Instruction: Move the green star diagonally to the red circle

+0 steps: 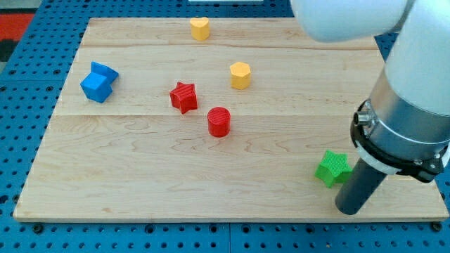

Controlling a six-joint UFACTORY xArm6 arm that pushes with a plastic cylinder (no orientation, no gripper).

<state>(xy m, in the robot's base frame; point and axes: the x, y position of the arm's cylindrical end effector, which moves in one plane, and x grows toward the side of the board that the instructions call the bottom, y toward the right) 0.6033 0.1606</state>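
Starting at the view's left, farthest from my tip: two blue blocks sit touching each other, a blue cube (pixel 96 88) in front and a second blue block (pixel 105 71) tucked just behind it toward the view's top, shape hard to call. Next over is the red star (pixel 183 97), and just beside it, toward the view's right and a bit lower, the red circle (pixel 219 121), a short cylinder standing upright. They look close but not touching. Up near the tabletop's (pixel 140 176) far edge there's a yellow heart-ish block (pixel 200 29), and a yellow hexagon-ish block (pixel 240 75) sits up and to the right of the red circle.

Then a wide gap across the wooden tabletop until you reach the green star (pixel 332 168), down near the view's bottom right. My tip (pixel 349 208) is right there, just to the star's right and slightly below it, so the star sits up-left of the tip, on the side facing the red circle. Can't tell if they're actually touching, but it's very close. The red circle is well apart, far up-left of the tip.

No pincer on this rig, just the plain dark rod, so nothing to call apart or together.
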